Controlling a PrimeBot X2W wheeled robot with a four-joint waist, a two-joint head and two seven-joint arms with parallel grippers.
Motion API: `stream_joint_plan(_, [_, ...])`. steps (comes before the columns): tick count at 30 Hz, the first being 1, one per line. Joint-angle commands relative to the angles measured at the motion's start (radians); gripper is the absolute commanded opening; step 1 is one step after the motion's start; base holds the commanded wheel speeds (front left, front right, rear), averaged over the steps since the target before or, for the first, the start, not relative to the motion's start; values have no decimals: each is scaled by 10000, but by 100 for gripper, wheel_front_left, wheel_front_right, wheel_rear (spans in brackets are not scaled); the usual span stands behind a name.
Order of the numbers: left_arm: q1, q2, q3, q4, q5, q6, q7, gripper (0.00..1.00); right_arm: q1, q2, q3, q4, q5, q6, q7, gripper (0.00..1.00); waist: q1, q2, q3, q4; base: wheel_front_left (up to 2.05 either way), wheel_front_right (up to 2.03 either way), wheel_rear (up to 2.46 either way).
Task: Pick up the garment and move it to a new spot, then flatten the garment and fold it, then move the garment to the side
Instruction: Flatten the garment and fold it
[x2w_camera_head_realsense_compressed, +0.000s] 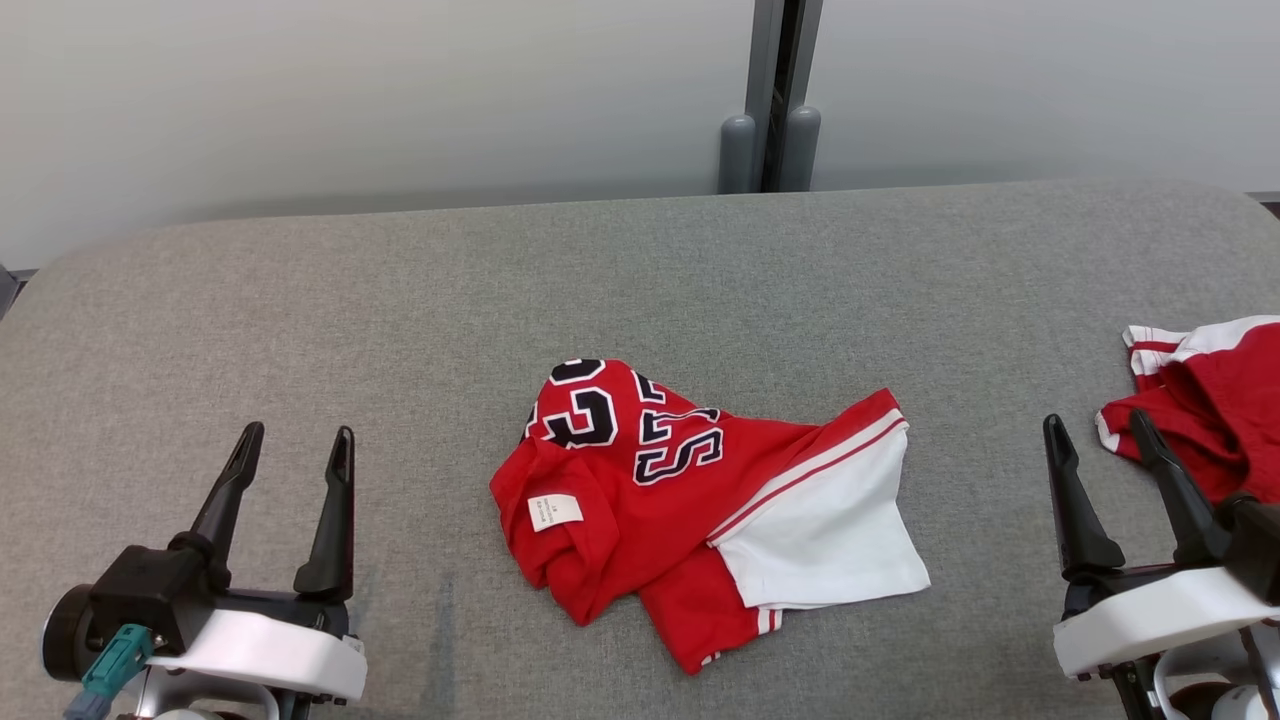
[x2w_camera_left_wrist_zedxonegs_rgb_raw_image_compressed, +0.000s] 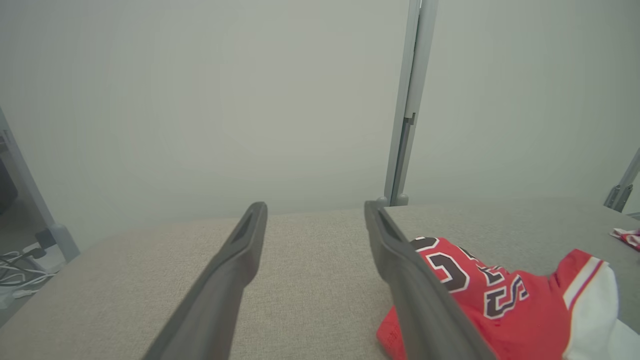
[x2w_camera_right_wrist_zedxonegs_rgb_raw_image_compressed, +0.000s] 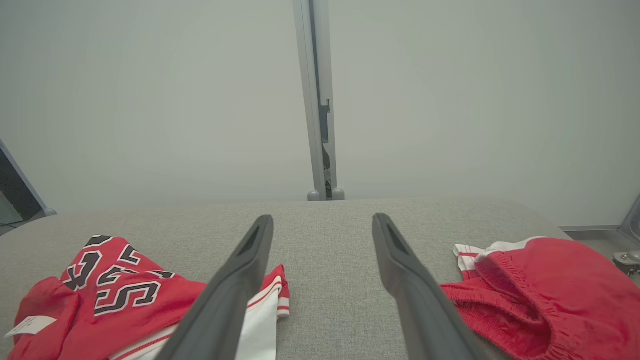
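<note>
Starting nearest the robot, the left gripper (x2w_camera_head_realsense_compressed: 300, 437) is seen at about 8 o'clock from the garment and the right gripper (x2w_camera_head_realsense_compressed: 1096, 420) at about 4 o'clock. On each, the two dark fingers are spread wide and nothing is held between them. Both are set well apart from the cloth.

Beyond them, at the middle of the grey padded surface (x2w_camera_head_realsense_compressed: 400, 300), the garment (x2w_camera_head_realsense_compressed: 640, 480) lies crumpled. It is red jersey cloth with black-and-white lettering, a white panel (x2w_camera_head_realsense_compressed: 830, 530) edged with stripes at its 4 o'clock side, and a small label (x2w_camera_head_realsense_compressed: 554, 511) at its 8 o'clock side. It is judged light, limp and without stiffness, so it can be expected to sag once lifted, and stacked layers may be pinched together unnoticed. If dragged over the upholstery, it is likely to bunch. A hold is best taken on an edge rather than the flat middle: the rolled red fold near the label for the left gripper and the striped hem at about 2 o'clock for the right, each approached low.

Out at 3 o'clock, a second red garment (x2w_camera_head_realsense_compressed: 1210, 420) lies close by the right gripper and should be left out of the pinch. At 12 o'clock, a grey post (x2w_camera_head_realsense_compressed: 770, 100) is seen behind the far edge.
</note>
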Motion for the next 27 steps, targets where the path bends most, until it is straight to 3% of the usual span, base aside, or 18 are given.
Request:
stream_joint_plan(1, [54,62,-12,-66,8,65,63,100,-1,-50,-35,-23,39,1,38,100,0,-1,-4,-10,0,0,0])
stream_joint_plan(9, [-272,119,-298,-232,131,-52,340,100,-26,-50,-19,-57,102,1,47,100,0,-1,131,-67,0,0,0])
stream_joint_plan(18, [-1250,-94,-1820,499,-179,-1159,2301,100,-346,-52,245,65,134,1,49,100,0,-1,750,-539,0,0,0])
stream_joint_plan(24, [-1866,-144,-2204,1388,-461,-1673,3036,100,-485,-52,424,228,210,1,-61,100,0,-1,1175,-952,0,0,0])
stream_joint_plan(27, [-2099,-68,-2194,1737,-429,-1701,3128,77,-533,-50,448,354,269,1,-148,100,0,-1,1342,-1075,0,0,0])
